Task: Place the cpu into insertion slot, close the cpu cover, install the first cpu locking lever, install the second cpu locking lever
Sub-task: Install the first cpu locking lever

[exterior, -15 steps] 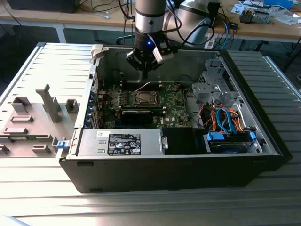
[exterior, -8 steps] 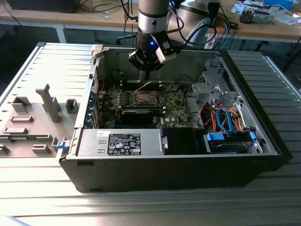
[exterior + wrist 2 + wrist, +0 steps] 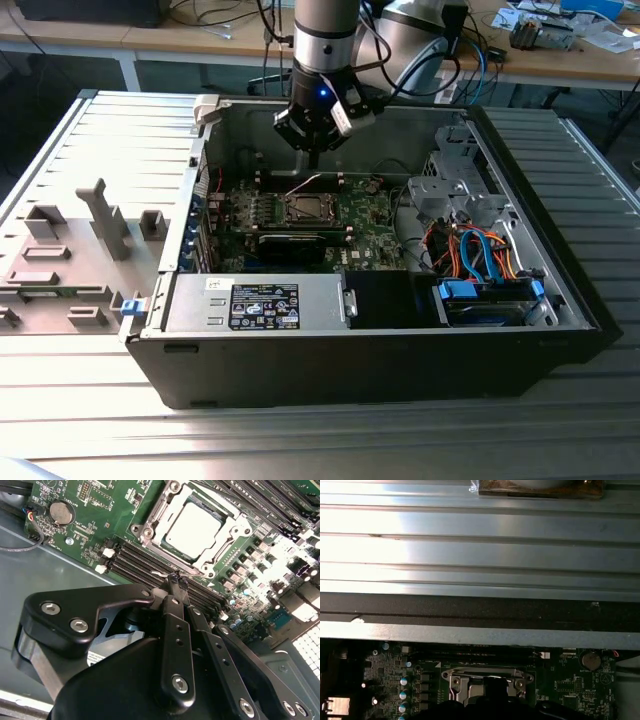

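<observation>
An open computer case (image 3: 560, 300) lies on its side on a ribbed metal counter (image 3: 300, 440), holding a green circuit board (image 3: 365, 215), a silver power supply box (image 3: 255, 303) with a black label along its near wall, a metal drive cage (image 3: 450, 190), and a bundle of blue and orange cables (image 3: 480, 255) toward the exterior view's right. In the second wrist view the cpu (image 3: 192, 523) sits flat in the insertion slot (image 3: 218, 519), its dull silver top showing through the square opening of the cpu cover (image 3: 155, 527), which lies down over it. Long black memory slots (image 3: 135, 562) run just beside the socket, and a round coin battery (image 3: 61, 511) sits on the board well apart from it. The tool (image 3: 176, 582) hangs above the board, near the edge of the socket frame, with its black fingers (image 3: 173, 587) drawn close together at the tips and nothing seen between them. In the exterior view the arm (image 3: 325, 40) comes down from above into the case over the socket (image 3: 305, 208). To the exterior view's left, grey plastic fixtures (image 3: 105, 215) stand on the counter outside the case. In the first wrist view the case wall (image 3: 470, 632) crosses above the board.
</observation>
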{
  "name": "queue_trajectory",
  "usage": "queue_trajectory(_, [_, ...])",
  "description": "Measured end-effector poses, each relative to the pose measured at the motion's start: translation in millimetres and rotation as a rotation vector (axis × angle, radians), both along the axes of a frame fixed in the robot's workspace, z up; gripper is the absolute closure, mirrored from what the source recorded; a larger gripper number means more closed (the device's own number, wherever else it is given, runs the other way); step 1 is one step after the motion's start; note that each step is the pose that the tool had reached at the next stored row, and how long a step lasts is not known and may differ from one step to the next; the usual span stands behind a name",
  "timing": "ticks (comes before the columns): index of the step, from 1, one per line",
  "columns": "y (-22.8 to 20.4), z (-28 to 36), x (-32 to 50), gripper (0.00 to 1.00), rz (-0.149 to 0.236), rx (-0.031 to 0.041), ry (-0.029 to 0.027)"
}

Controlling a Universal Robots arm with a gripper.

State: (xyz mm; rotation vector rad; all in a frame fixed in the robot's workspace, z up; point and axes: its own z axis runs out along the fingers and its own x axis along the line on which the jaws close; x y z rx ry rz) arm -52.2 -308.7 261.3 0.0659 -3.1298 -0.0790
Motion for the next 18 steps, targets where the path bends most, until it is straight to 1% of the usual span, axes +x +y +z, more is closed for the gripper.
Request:
queue_trajectory(4, [0.0, -0.2, -1.7, 0.89, 0.0, 0.0003, -0.0002])
queue_trajectory(8, [0.0, -0.3, -12.5, 0.89, 0.003, 0.0002, -0.0002])
queue_trajectory(9, [0.0, -0.4, -13.5, 0.89, 0.003, 0.0001, -0.0001])
queue_trajectory(15, [0.0, -0.4, -13.6, 0.89, 0.003, 0.0001, 0.0])
queue_trajectory(18, [0.0, -0.8, -15.4, 0.89, 0.003, 0.0002, -0.0001])
